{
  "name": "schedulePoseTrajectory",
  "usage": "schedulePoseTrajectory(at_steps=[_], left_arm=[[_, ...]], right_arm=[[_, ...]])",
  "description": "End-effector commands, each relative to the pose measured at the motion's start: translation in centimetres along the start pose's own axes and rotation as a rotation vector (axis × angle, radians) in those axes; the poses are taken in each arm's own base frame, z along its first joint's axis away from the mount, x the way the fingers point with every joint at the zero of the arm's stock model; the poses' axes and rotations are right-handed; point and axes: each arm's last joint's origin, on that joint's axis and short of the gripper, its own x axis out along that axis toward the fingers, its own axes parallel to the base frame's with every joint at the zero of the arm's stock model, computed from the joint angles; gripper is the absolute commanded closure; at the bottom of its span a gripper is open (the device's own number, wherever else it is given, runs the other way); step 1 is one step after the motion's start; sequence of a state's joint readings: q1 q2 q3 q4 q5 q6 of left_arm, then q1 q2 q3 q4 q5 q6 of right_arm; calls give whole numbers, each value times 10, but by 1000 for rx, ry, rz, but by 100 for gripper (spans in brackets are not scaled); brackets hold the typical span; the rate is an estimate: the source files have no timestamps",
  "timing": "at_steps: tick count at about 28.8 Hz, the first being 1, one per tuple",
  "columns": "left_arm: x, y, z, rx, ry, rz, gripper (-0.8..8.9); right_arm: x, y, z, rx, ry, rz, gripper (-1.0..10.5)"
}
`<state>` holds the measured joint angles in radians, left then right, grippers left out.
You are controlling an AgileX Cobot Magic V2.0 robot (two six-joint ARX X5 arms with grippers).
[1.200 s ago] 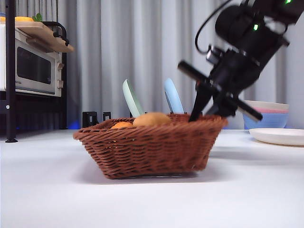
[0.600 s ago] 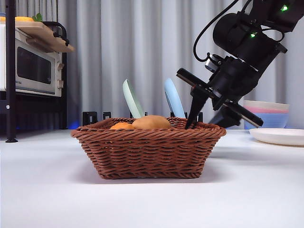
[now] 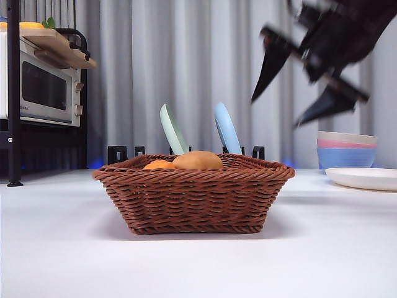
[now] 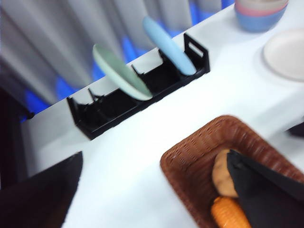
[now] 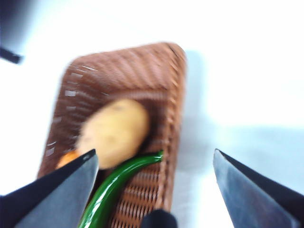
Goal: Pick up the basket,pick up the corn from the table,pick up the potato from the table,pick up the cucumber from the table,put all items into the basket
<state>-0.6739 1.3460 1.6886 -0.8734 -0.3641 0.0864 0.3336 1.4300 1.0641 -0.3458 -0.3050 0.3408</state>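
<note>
The reddish-brown wicker basket (image 3: 195, 198) stands flat on the white table (image 3: 198, 267). The tan potato (image 3: 197, 159) and the orange corn (image 3: 158, 164) show above its rim. The right wrist view shows the basket (image 5: 166, 95) from above with the potato (image 5: 114, 130), the corn (image 5: 69, 157) and the dark green cucumber (image 5: 118, 183) lying inside. My right gripper (image 3: 275, 113) hangs open and empty, high above the basket's right side. My left gripper (image 4: 152, 199) is open and empty, above the basket (image 4: 185, 161), the potato (image 4: 222, 173) and the corn (image 4: 230, 213).
A black dish rack (image 4: 137, 102) behind the basket holds a pale green plate (image 3: 172, 129) and a blue plate (image 3: 227, 129). Stacked bowls (image 3: 346, 149) and a white plate (image 3: 363, 178) stand at the right. A microwave (image 3: 43, 90) on a shelf stands at the left.
The right gripper has lifted, open, from the basket's right rim to well above it. The basket, tilted a second ago, now rests flat.
</note>
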Motion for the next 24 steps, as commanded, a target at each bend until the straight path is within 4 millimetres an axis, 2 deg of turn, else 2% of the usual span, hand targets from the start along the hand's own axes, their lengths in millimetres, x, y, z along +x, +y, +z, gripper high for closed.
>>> schedulePoseTrajectory(at_steps=[1, 3, 4, 7, 12, 16, 24], left_arm=[[-9, 7, -6, 21, 36, 23, 589], [-13, 11, -12, 35, 86, 47, 734], [-17, 13, -16, 45, 117, 63, 837], [-31, 18, -23, 38, 150, 76, 822], [-65, 27, -42, -24, 99, 63, 822], [-81, 28, -78, -77, 46, 68, 822], [-72, 17, -171, -133, -17, 98, 822]], right_arm=[[-32, 9, 3, -171, -60, 7, 577], [-49, 15, 3, -228, -95, 0, 696], [-60, 18, 2, -254, -119, -7, 795], [-83, 25, 0, -282, -174, -17, 968], [-111, 32, -6, -329, -229, -8, 959], [-125, 35, -12, -362, -255, -13, 959], [-133, 29, -57, -400, -331, -117, 959]])
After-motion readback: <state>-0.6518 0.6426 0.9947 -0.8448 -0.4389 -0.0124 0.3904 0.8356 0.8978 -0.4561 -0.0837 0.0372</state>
